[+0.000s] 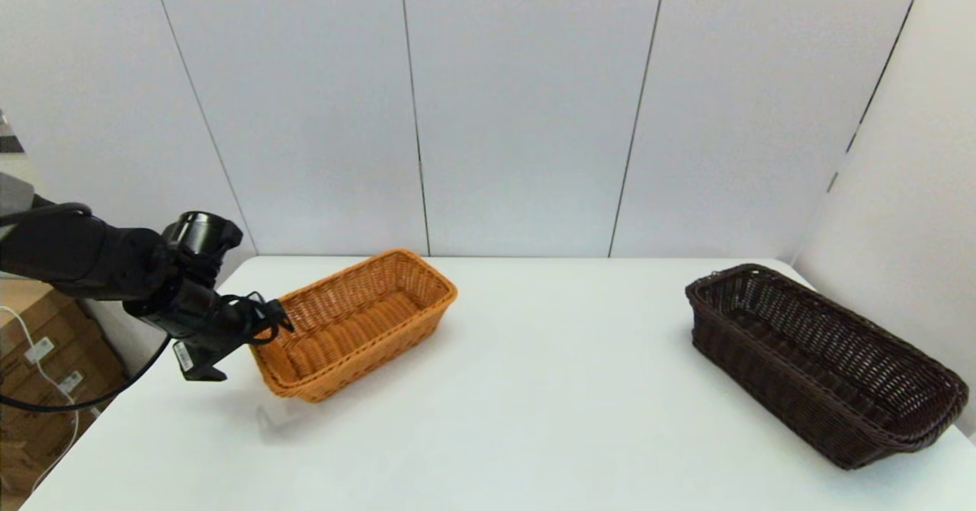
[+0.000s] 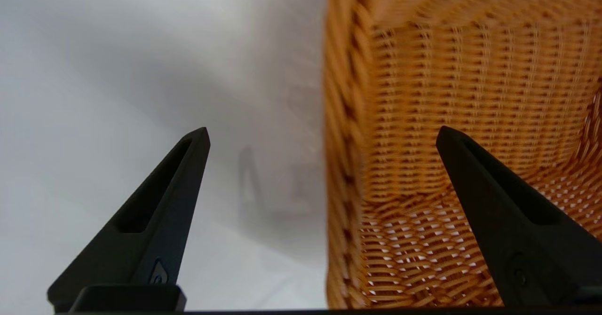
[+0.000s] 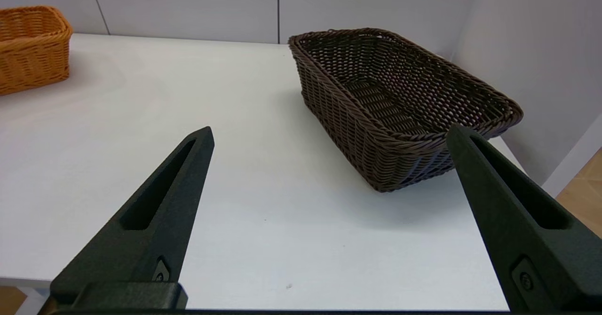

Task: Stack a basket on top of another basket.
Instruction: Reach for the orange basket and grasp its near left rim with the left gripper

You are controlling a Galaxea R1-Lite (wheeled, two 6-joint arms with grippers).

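Presently listed: dark brown basket [image 1: 827,362], rectangular open-weave wicker with braided rim, resting flat and empty on the white desk [image 1: 534,389] at about four o'clock from desk centre, near the right-hand wall panel [image 1: 907,191]; not stacked on anything. Orange-tan basket [image 1: 354,324], same form, closer weave, also empty, at about nine o'clock from desk centre, well apart from the dark one, long axis running toward one o'clock.

Left tool [image 2: 322,138]: at the near short end of the orange-tan basket, at its seven o'clock corner. Fingers spread wide, straddling the braided rim, one finger over bare desk outside the basket, the other over its interior; nothing gripped, and contact with the rim cannot be told. Left arm [image 1: 84,255] enters at nine o'clock, black, with cable looped at the wrist.

Right tool [image 3: 329,134]: off the near edge of the desk, at six o'clock from the dark brown basket, apart from it. Fingers spread wide, holding nothing.

Cardboard boxes [image 1: 38,358] beyond the desk's left edge
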